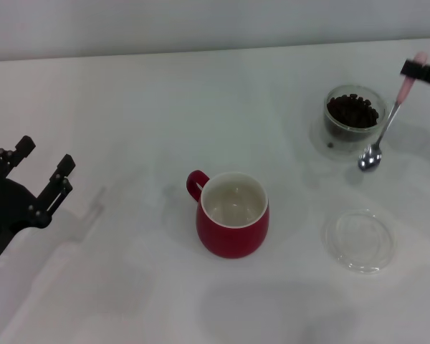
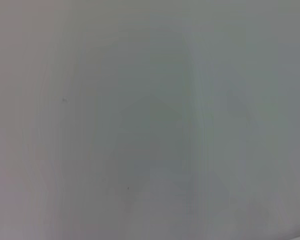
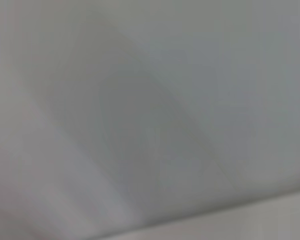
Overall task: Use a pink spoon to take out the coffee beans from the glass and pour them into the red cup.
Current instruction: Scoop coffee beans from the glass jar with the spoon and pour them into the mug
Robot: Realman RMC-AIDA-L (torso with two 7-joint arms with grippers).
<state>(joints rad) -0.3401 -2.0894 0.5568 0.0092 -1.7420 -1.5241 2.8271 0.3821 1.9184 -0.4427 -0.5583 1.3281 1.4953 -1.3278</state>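
At the far left the left gripper (image 1: 37, 166) is parked raised over the table's left side, its two black fingers spread apart and holding nothing. Near the middle of the smooth white table (image 1: 115, 115) stands the red cup (image 1: 232, 216), a rounded, glossy mug with a white inside that looks empty and a small loop handle turned to the left, so no beans seem to have been moved yet. Near and to the right lies a shallow clear dish (image 1: 360, 240). Farther off on the right stands the glass (image 1: 353, 122), thick-walled and clear, filled with dark oval coffee beans (image 1: 352, 110). Just right of it the pink spoon (image 1: 386, 125) hangs tilted, its shiny metal bowl low beside the glass base and its pale pink handle end clamped in the right gripper (image 1: 423, 72) at the picture's right edge. The scooping step looks about to start: the spoon bowl must be lifted over the rim and dipped into the beans.
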